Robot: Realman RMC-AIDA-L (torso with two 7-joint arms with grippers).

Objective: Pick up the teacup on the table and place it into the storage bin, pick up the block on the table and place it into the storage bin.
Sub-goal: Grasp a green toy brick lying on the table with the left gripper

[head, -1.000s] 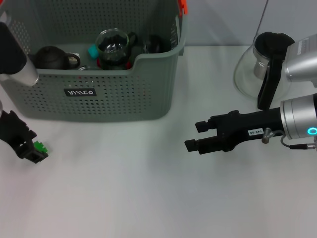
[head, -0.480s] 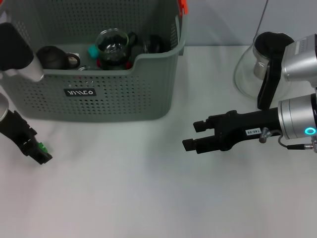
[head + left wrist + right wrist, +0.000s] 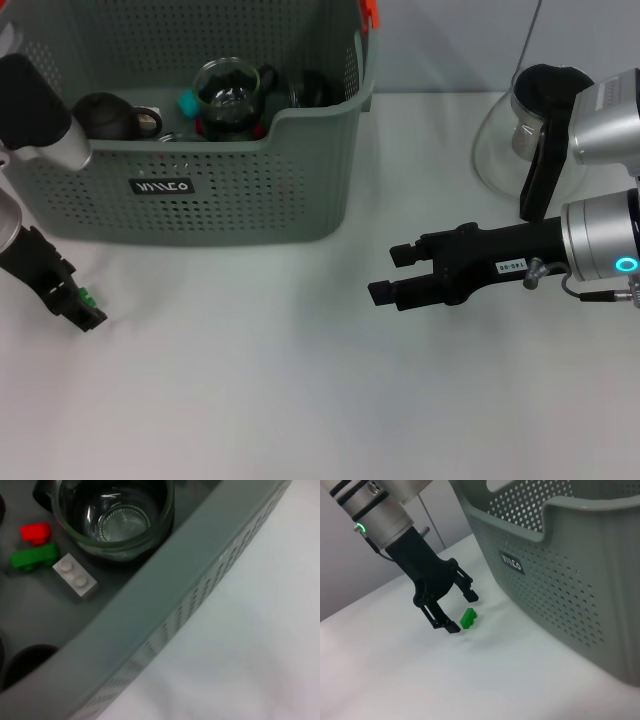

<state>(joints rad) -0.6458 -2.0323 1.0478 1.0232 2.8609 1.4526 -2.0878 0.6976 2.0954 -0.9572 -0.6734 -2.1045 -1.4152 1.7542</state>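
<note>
— Block (image 3: 468,618), the green one: where is it sitting now?
— On the table (image 3: 300,380), just in front of the storage bin (image 3: 240,190), between the spread fingers of the left gripper (image 3: 460,611). Nothing is clenching it yet.
— What is changing?
— Over the last second the left gripper is sliding over the block, so from the head view only a sliver of green is showing beside the fingertips.
— Meaning?
— I judge the grasp is about to close; a teacup (image 3: 108,116) is already lying inside the bin.
— And the right gripper (image 3: 392,274)?
— Hovering open over the table, barely drifting, apparently idle.
</note>
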